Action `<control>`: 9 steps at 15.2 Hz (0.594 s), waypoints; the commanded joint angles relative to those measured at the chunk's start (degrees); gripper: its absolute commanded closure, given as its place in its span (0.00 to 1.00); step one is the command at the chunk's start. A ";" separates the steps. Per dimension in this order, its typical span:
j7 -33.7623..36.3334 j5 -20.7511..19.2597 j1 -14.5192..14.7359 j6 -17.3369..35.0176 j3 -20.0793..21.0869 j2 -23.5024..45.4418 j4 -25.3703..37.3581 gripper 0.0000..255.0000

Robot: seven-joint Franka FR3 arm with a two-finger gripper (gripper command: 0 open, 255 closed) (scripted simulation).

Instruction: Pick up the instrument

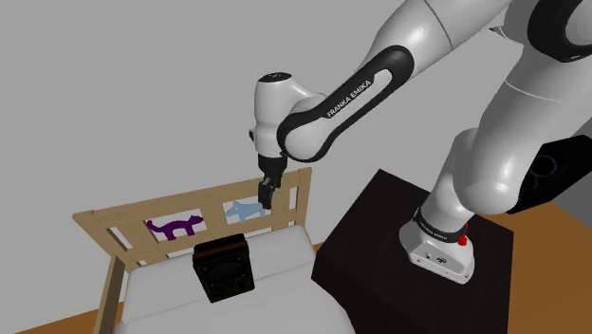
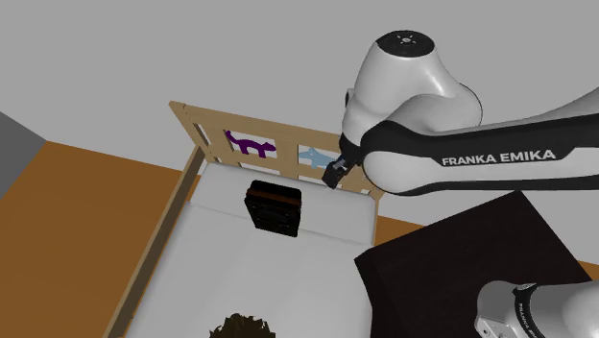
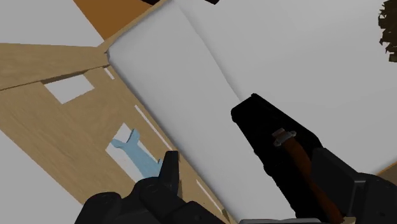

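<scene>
None of the pick is done | end effector [image 1: 268, 197] open, empty, hovering beside headboard [image 1: 128, 216] | instrument [image 1: 224, 269], a black box, sits on bed [image 1: 285, 251], untouched | left: reach, close, lift | headboard is close behind; shaggy dark thing [image 2: 240, 326] well apart

Even, flat light; soft shadows; no glare.

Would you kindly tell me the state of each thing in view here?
Gripper: open, empty, hanging above the bed near the headboard.
Black instrument: resting on the white mattress, not grasped.
Dark shaggy object: lying on the mattress, apart from the gripper.
</scene>
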 commanded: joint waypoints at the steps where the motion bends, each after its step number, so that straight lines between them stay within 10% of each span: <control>1: -0.07 -0.21 0.87 2.41 0.84 3.93 1.77 0.00; 9: 0.38 -2.96 5.23 10.09 3.02 19.22 10.12 0.00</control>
